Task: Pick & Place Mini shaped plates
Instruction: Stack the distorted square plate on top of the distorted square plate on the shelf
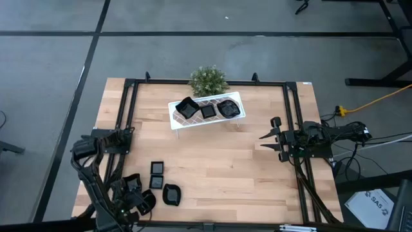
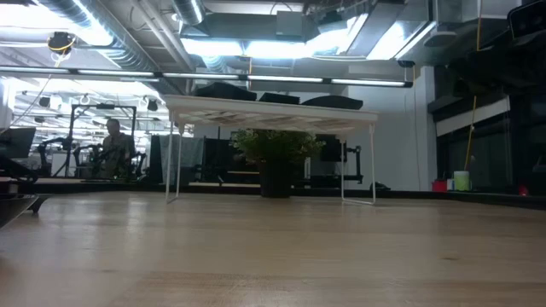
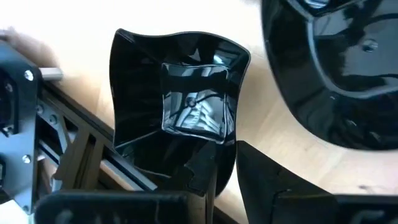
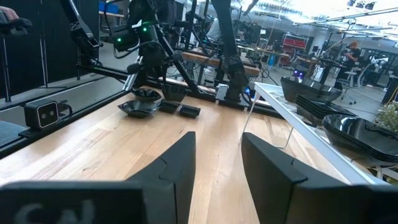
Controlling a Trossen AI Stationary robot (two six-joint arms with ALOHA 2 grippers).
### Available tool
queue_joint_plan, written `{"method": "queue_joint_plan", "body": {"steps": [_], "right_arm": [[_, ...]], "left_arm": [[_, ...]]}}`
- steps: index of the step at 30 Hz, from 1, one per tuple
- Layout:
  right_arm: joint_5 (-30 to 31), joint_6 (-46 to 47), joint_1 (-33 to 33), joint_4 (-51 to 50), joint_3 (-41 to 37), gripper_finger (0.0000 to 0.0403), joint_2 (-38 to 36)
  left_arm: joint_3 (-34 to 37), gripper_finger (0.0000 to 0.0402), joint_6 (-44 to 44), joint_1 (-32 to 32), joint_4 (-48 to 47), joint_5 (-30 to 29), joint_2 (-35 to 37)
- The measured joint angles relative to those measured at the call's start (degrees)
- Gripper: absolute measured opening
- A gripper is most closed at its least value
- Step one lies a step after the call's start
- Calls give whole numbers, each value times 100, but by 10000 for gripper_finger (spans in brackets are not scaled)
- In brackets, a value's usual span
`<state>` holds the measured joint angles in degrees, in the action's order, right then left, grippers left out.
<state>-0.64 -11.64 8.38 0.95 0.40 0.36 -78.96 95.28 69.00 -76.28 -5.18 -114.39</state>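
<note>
High view: the left hand (image 1: pixel 132 193) sits at the surface's (image 1: pixel 219 167) near-left corner, fingers part open around a wavy square plate's (image 3: pixel 177 106) rim; the right hand (image 1: pixel 270 138), fingers apart, hovers at the right.

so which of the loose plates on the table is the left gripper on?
The left gripper is at the wavy-edged square plate, its fingers at that plate's rim. The round plate and two small square plates lie untouched further right.
</note>
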Motion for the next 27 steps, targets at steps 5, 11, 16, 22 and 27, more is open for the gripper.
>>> {"method": "queue_joint_plan", "body": {"steps": [5,11,16,22,27], "right_arm": [[0,0,-1,2,0,129,0],[0,0,-2,1,0,129,0],[0,0,0,2,0,129,0],[0,0,0,0,1,129,0],[0,0,-2,2,2,129,0]], "left_arm": [[2,54,7,-3,1,21,-185],[4,52,11,-3,-1,26,-209],[4,39,202,-3,1,34,-209],[4,5,514,-3,-1,32,-209],[4,3,727,-3,-2,-49,-204]]}}
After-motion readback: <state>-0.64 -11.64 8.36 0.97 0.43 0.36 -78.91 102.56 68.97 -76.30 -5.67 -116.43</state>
